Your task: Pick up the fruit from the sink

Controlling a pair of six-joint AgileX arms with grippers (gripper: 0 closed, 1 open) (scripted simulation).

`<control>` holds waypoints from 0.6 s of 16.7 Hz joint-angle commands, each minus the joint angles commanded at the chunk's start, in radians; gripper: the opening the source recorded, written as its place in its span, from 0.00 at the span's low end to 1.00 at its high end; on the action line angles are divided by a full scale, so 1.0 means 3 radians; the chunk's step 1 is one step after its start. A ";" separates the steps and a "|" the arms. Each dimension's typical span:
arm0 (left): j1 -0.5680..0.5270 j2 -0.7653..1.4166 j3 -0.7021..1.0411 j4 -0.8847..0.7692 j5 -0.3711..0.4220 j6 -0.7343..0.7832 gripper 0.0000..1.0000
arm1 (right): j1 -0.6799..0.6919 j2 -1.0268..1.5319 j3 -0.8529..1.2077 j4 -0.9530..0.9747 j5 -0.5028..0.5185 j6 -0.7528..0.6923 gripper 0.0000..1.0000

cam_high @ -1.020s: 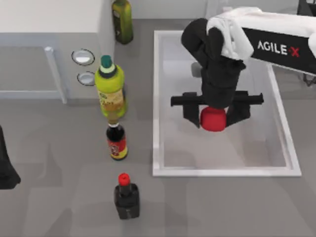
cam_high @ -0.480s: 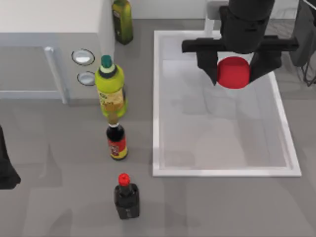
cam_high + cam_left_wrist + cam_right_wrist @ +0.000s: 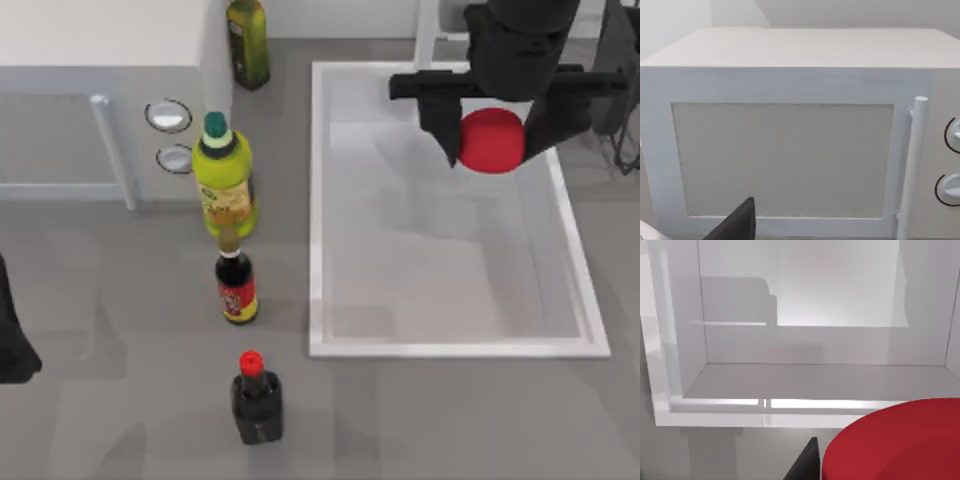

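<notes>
fruit: small plain bright-red rounded ball [image 3: 491, 140], sat between the two dark fingers of the right claw [image 3: 495, 135], over the far right part of the basin; in the right wrist view it was the big red curve [image 3: 895, 440] close to the lens.
lift: judged clear of the floor, since the wrist view looked down on the rim from above; exact height couldn't be told.
sink: large white rectangular basin with raised white rim [image 3: 317, 210] and pale grey floor, right half of the bench.
right claw: clamped on the fruit, fingers on its left and right sides, crossbar above it.
step: carry-out after the grasp, judged nearly done.
how to do well: hold squeeze steady, rise straight, no fast swing; rounded blocky ball could roll out of a two-finger pinch if jerked. Keep clear of the far rim and the white upright behind it.
left claw: parked at the bench's left edge [image 3: 12, 345], facing the white microwave [image 3: 785, 145]; fingers can't be told.
bystanders: row of bottles, yellow-green one [image 3: 224, 185] to black one with red cap [image 3: 255, 398], left of the sink, well apart from the fruit.
</notes>
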 joint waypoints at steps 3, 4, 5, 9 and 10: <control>0.0000 0.0000 0.0000 0.0000 0.0000 0.0000 1.00 | -0.0386 -0.0277 -0.0426 0.0129 -0.0018 -0.0383 0.00; 0.0000 0.0000 0.0000 0.0000 0.0000 0.0000 1.00 | -0.0553 -0.0393 -0.0624 0.0183 -0.0025 -0.0548 0.00; 0.0000 0.0000 0.0000 0.0000 0.0000 0.0000 1.00 | -0.0732 -0.0516 -0.0841 0.0240 -0.0033 -0.0726 0.00; 0.0000 0.0000 0.0000 0.0000 0.0000 0.0000 1.00 | -0.1435 -0.0994 -0.1641 0.0461 -0.0064 -0.1421 0.00; 0.0000 0.0000 0.0000 0.0000 0.0000 0.0000 1.00 | -0.1560 -0.1086 -0.1766 0.0503 -0.0070 -0.1546 0.00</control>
